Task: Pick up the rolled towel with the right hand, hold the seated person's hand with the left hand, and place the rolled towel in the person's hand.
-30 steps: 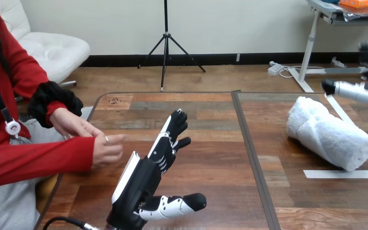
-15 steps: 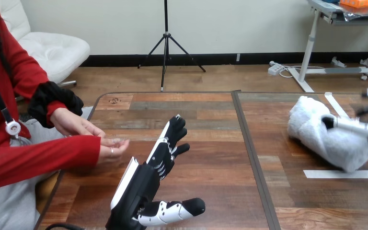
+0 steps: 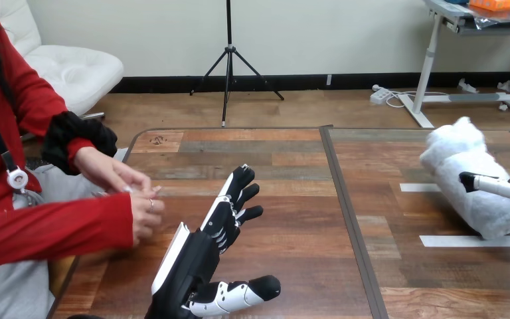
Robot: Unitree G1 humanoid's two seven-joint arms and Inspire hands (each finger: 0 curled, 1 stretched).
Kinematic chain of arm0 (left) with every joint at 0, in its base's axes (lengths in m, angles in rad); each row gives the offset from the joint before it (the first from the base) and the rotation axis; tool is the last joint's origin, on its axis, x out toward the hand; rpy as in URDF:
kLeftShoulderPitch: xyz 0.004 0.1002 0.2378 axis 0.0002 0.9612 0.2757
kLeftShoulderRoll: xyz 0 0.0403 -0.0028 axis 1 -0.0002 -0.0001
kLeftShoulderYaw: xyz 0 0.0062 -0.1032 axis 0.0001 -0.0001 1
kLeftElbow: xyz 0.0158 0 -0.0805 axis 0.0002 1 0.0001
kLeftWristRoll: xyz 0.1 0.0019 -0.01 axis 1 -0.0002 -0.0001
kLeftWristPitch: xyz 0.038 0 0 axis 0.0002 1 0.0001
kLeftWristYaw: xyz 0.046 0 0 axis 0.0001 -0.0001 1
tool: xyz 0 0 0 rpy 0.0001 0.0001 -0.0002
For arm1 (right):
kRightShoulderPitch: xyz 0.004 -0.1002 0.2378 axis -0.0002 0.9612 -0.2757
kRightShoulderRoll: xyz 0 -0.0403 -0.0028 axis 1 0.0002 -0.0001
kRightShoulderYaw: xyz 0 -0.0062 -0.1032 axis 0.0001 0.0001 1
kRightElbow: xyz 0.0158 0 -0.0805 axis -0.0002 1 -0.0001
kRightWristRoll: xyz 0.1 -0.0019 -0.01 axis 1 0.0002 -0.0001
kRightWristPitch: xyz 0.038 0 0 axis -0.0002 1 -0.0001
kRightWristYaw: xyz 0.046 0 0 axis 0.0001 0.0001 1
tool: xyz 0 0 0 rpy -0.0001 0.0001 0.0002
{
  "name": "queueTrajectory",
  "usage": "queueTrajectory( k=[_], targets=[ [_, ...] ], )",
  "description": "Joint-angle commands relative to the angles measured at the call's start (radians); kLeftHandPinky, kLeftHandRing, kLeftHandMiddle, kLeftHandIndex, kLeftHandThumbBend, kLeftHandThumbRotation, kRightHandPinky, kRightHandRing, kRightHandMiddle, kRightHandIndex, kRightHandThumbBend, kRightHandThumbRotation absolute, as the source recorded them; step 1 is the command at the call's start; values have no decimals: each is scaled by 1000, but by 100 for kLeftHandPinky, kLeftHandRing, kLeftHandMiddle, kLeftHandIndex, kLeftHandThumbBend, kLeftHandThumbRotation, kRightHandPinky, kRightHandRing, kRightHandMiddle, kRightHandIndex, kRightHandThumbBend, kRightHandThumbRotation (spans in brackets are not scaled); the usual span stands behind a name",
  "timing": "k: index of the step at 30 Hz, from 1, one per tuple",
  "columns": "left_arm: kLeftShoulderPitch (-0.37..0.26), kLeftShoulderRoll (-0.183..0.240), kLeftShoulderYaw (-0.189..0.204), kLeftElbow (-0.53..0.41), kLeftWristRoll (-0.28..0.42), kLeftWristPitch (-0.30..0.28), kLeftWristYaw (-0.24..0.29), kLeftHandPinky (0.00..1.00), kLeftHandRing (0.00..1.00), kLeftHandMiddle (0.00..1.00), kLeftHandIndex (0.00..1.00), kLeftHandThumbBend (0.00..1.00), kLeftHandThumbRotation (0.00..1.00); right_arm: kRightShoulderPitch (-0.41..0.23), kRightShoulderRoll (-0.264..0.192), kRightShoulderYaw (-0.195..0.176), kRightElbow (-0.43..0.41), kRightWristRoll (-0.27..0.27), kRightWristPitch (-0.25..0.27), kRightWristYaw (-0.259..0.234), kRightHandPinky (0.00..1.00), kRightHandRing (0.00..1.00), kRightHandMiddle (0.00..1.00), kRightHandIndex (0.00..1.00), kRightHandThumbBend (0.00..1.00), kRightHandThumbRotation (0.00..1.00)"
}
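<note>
A white rolled towel (image 3: 465,166) stands tilted at the table's right edge, its far end raised. My right hand (image 3: 505,187) comes in from the right edge, with its thumb across the towel's front and a fingertip showing behind it, so it is shut on the towel. My left hand (image 3: 199,252) hovers open at centre left, fingers straight and pointing away, thumb out to the right. The person's two hands (image 3: 139,203) are held together at the left, just left of my left hand's fingers and apart from them.
The wooden table (image 3: 292,173) has a dark seam running down its middle. White tape strips (image 3: 471,240) mark the spot under and beside the towel. The person's red sleeve (image 3: 46,229) lies over the table's left edge.
The towel has shifted right and tipped up in my right hand, uncovering a tape strip. The person's hands have stayed together. My left hand has hardly moved.
</note>
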Motion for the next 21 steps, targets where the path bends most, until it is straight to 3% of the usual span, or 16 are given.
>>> queueTrajectory(
  k=[1, 10, 21],
  targets=[
    [-47, -6, 20, -46, -9, -43, 21, 86, 96, 99, 99, 100, 56, -184, 52, 44, 149, -26, -20, -7, 40, 57, 66, 97, 100, 63],
    [-38, -2, 13, -53, -18, -50, 23, 87, 96, 99, 99, 100, 55, -197, 86, 98, 196, -56, 7, 17, 52, 72, 81, 98, 100, 65],
    [-22, 8, 13, -58, -8, -78, 34, 88, 96, 99, 99, 100, 55, -185, 115, 120, 216, -56, 34, 12, 42, 63, 75, 97, 100, 62]
  ],
)
